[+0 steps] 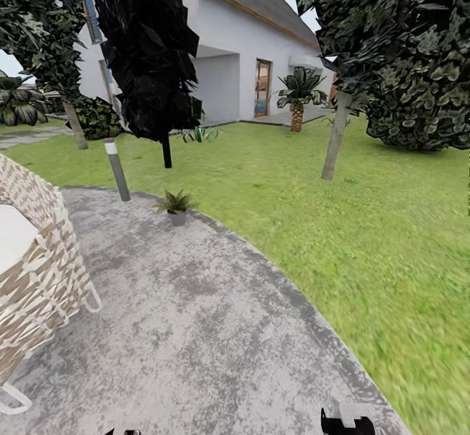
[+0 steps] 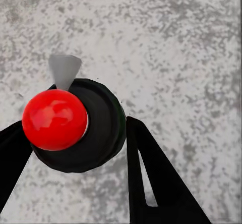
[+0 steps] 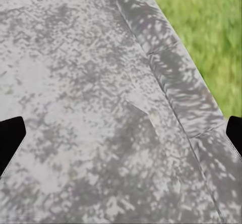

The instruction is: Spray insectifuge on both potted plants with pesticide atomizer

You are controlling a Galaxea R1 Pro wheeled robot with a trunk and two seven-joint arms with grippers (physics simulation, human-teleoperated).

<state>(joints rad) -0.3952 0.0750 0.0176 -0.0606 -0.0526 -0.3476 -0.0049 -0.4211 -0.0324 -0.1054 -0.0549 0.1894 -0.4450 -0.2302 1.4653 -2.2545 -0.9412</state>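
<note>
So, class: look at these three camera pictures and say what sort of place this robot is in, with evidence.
Most likely a home garden: a green lawn with trees, a round grey mottled paved patio holding a small grey-potted leafy plant, and a white house with a grey roof behind.

Place: a home garden.
Evidence: a green lawn (image 1: 365, 239), trees, a round grey paved patio (image 1: 196, 317), a wicker chair (image 1: 32, 278), and a white house (image 1: 241, 49) stood behind.
</note>
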